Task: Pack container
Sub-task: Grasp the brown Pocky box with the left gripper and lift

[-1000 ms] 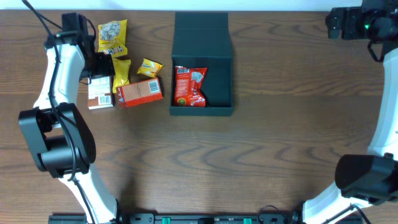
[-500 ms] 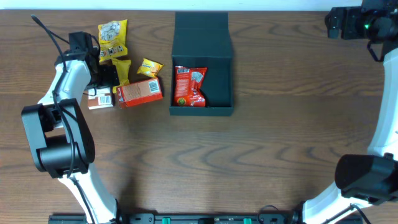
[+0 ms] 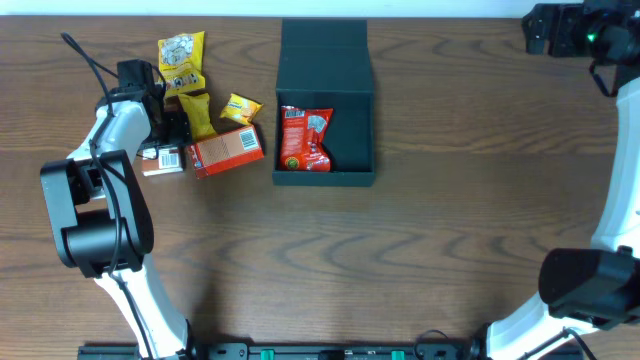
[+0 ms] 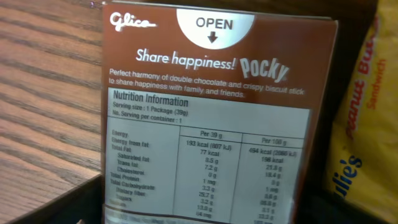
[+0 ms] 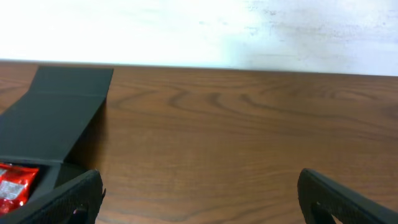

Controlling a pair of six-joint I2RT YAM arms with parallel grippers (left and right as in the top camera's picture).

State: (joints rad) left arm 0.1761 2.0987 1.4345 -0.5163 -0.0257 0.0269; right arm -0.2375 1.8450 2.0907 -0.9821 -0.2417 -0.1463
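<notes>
The black container lies open at the table's centre back, lid flat behind it, with a red snack packet inside. My left gripper is down over the brown Pocky box at the left. In the left wrist view that Pocky box fills the frame between the jaws of the left gripper. Whether the fingers press on it is unclear. My right gripper hangs open at the far right back. In its own view, the right gripper holds nothing, and the container lies at the left.
Beside the Pocky box lie a red-orange carton, a yellow peanut butter sandwich packet, a small yellow packet and a larger yellow packet. The sandwich packet lies just off the box's right side.
My left gripper has come down and forward onto the Pocky box, and its jaws have narrowed around it. The right arm has stayed still.
</notes>
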